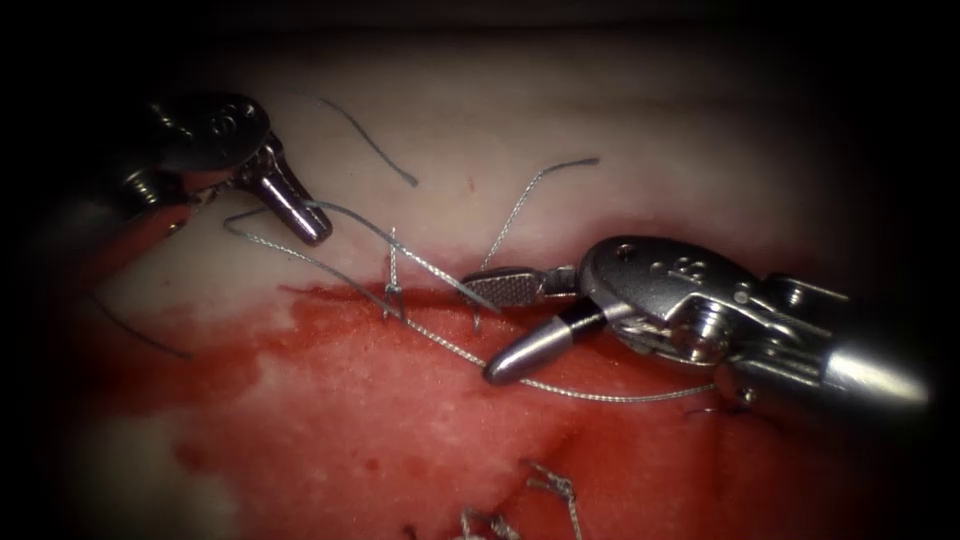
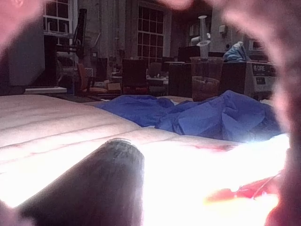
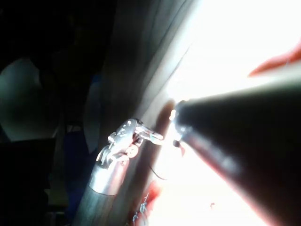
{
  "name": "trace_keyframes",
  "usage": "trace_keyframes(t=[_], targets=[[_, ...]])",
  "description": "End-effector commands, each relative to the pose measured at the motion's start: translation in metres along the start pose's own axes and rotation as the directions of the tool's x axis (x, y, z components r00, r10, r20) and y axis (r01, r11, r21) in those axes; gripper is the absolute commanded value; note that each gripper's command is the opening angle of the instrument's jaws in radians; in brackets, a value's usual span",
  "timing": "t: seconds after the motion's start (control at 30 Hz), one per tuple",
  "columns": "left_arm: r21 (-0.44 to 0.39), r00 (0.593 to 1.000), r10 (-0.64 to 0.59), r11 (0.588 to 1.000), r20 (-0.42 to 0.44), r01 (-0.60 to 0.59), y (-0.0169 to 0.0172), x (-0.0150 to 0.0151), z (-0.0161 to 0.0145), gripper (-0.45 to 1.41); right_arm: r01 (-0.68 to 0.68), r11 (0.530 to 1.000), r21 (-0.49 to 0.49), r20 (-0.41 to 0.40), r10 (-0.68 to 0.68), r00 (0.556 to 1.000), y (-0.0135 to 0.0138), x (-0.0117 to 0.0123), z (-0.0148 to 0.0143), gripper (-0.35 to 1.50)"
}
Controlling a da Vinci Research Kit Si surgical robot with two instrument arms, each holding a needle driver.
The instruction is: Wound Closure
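The cut (image 1: 340, 296) runs across the tissue (image 1: 600, 120), with red fluid (image 1: 330, 400) below it. A stitch with a twisted knot (image 1: 393, 285) stands on the cut. My left tool (image 1: 312, 232) is above and left of the knot, its jaws shut on the thread (image 1: 420, 262) that runs down to the stitch. A second strand (image 1: 600, 396) trails right under my right tool (image 1: 480, 330). That tool lies just right of the knot with its jaws open, holding nothing. Its upper jaw tip touches the thread. The left tool (image 3: 123, 146) appears in the right wrist view.
Cut ends of thread (image 1: 370, 140) lie on the pale tissue above the cut, and another (image 1: 545, 180) rises from it. Earlier stitches (image 1: 555, 488) sit at the lower edge. Blue drape (image 2: 211, 113) lies beyond the tissue.
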Motion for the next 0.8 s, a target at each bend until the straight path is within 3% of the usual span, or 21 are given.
trace_keyframes(t=[0.03, 0.1, 0.13, 0.17, 0.23, 0.27, 0.3, 0.37, 0.43, 0.57, 0.7, 0.8], targets=[[0.009, 1.000, 0.015, 1.000, -0.004, -0.015, 0.0003, 0.0015, -0.0007, -0.45, 0.010, 1.000, 0.008, 0.007, -0.010, 1.000, -0.0007, -0.0015, 0.0003, 1.01], [0.006, 1.000, 0.016, 1.000, -0.009, -0.016, 0.0004, 0.0016, -0.0006, -0.45, 0.009, 0.999, 0.038, 0.012, -0.009, 1.000, -0.0011, -0.0015, 0.0004, 0.79], [0.007, 1.000, 0.017, 1.000, -0.005, -0.017, 0.0004, 0.0016, -0.0005, -0.45, -0.029, 0.998, 0.051, 0.013, 0.028, 1.000, -0.0013, -0.0016, 0.0004, 0.42], [0.006, 1.000, 0.018, 1.000, -0.006, -0.018, 0.0004, 0.0015, -0.0005, -0.45, -0.137, 0.988, 0.071, 0.014, 0.136, 0.991, -0.0017, -0.0016, 0.0003, -0.35], [0.008, 1.000, 0.019, 1.000, -0.002, -0.019, 0.0003, 0.0015, -0.0005, -0.45, -0.267, 0.959, 0.092, 0.035, 0.265, 0.964, -0.0021, -0.0016, 0.0001, -0.35], [0.008, 0.999, 0.037, 0.999, -0.006, -0.037, 0.0002, 0.0015, -0.0005, -0.45, -0.268, 0.959, 0.093, 0.038, 0.266, 0.963, -0.0023, -0.0015, -0.0001, -0.35], [0.010, 0.997, 0.077, 0.997, -0.013, -0.077, 0.0000, 0.0015, -0.0007, -0.33, -0.270, 0.958, 0.099, 0.045, 0.267, 0.963, -0.0025, -0.0014, -0.0006, -0.35], [0.011, 0.996, 0.085, 0.996, -0.018, -0.085, -0.0001, 0.0013, -0.0011, 0.12, -0.276, 0.954, 0.118, 0.061, 0.271, 0.961, -0.0030, -0.0013, -0.0016, -0.35], [0.013, 0.996, 0.085, 0.996, -0.021, -0.084, 0.0000, 0.0010, -0.0015, 0.26, -0.285, 0.951, 0.117, 0.089, 0.276, 0.957, -0.0033, -0.0014, -0.0025, -0.35], [0.014, 0.996, 0.077, 0.997, -0.035, -0.077, 0.0005, 0.0010, -0.0024, 0.29, -0.291, 0.950, 0.113, 0.128, 0.277, 0.952, -0.0037, -0.0015, -0.0039, -0.35], [0.015, 0.995, 0.081, 0.997, -0.052, -0.081, 0.0007, 0.0007, -0.0031, 0.07, -0.284, 0.954, 0.100, 0.154, 0.267, 0.951, -0.0039, -0.0013, -0.0050, -0.35], [0.013, 0.995, 0.075, 0.997, -0.064, -0.075, 0.0002, 0.0007, -0.0032, 0.12, -0.286, 0.953, 0.096, 0.163, 0.268, 0.949, -0.0038, -0.0014, -0.0053, -0.35]])
